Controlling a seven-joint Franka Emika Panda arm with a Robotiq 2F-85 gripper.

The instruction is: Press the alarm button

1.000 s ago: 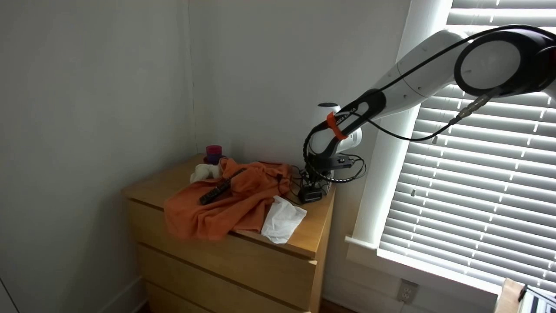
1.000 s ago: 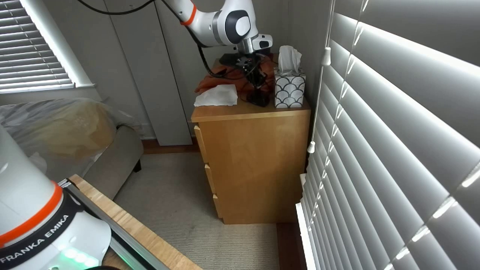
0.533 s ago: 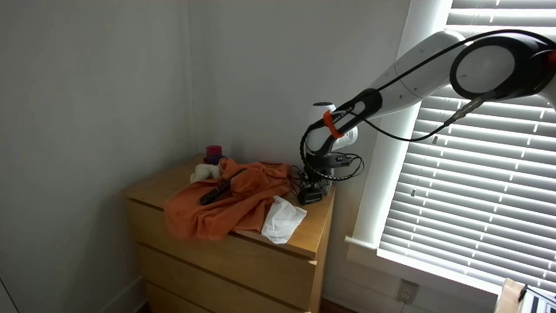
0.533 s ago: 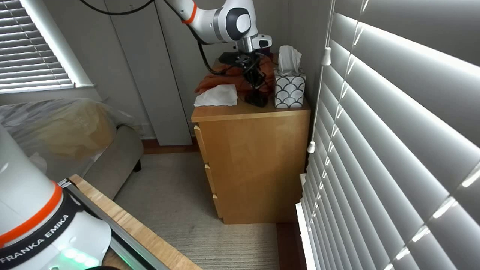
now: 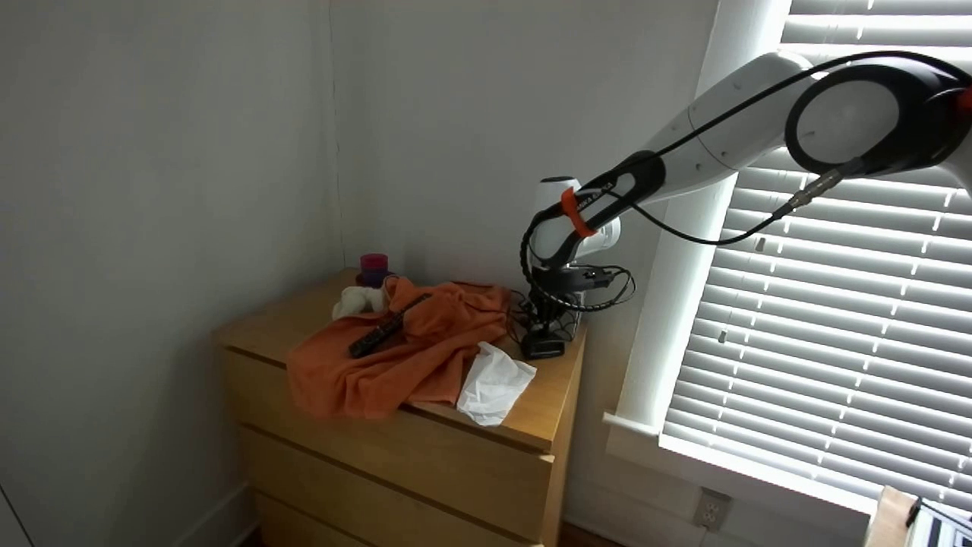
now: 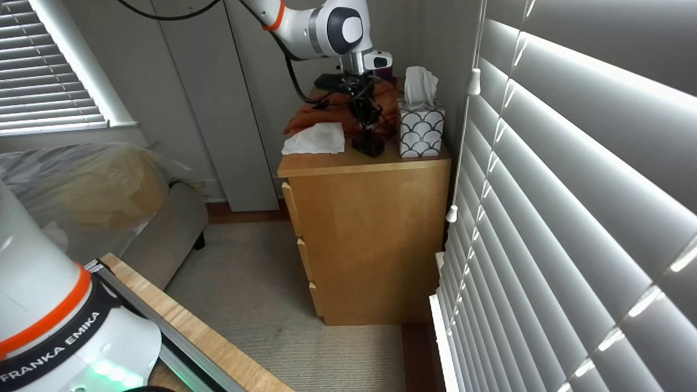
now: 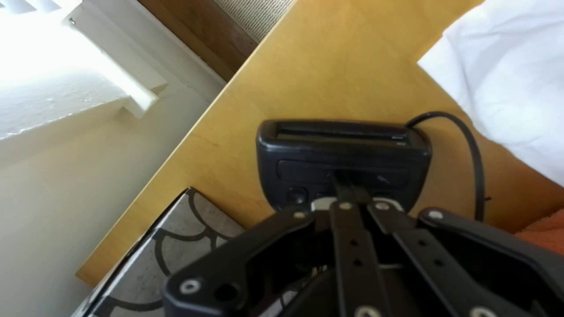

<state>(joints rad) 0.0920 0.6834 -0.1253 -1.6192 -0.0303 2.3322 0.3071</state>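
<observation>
A small black clock-like device (image 7: 291, 152) with a dark display and buttons on its top stands on the wooden dresser (image 7: 352, 57). It also shows in both exterior views (image 5: 543, 347) (image 6: 368, 146). The alarm button appears to be on its top; which button it is I cannot tell, and part of the top is hidden by my fingers. My gripper (image 7: 346, 182) points down, shut and empty, with its fingertips at the device's top panel. In both exterior views the gripper (image 5: 544, 325) (image 6: 366, 128) is right over the device, seemingly touching it.
A patterned tissue box (image 6: 422, 133) stands close beside the device, by the wall. A white tissue (image 5: 496, 384) and an orange cloth (image 5: 364, 384) with a remote (image 5: 389, 327) lie on the other side. A cup (image 5: 373, 270) stands farther back. The device's cord (image 7: 473, 154) curves past the gripper.
The arm has shifted slightly away from the tissue box. The device has slid a little the same way with the gripper over it. The gripper stays shut.
</observation>
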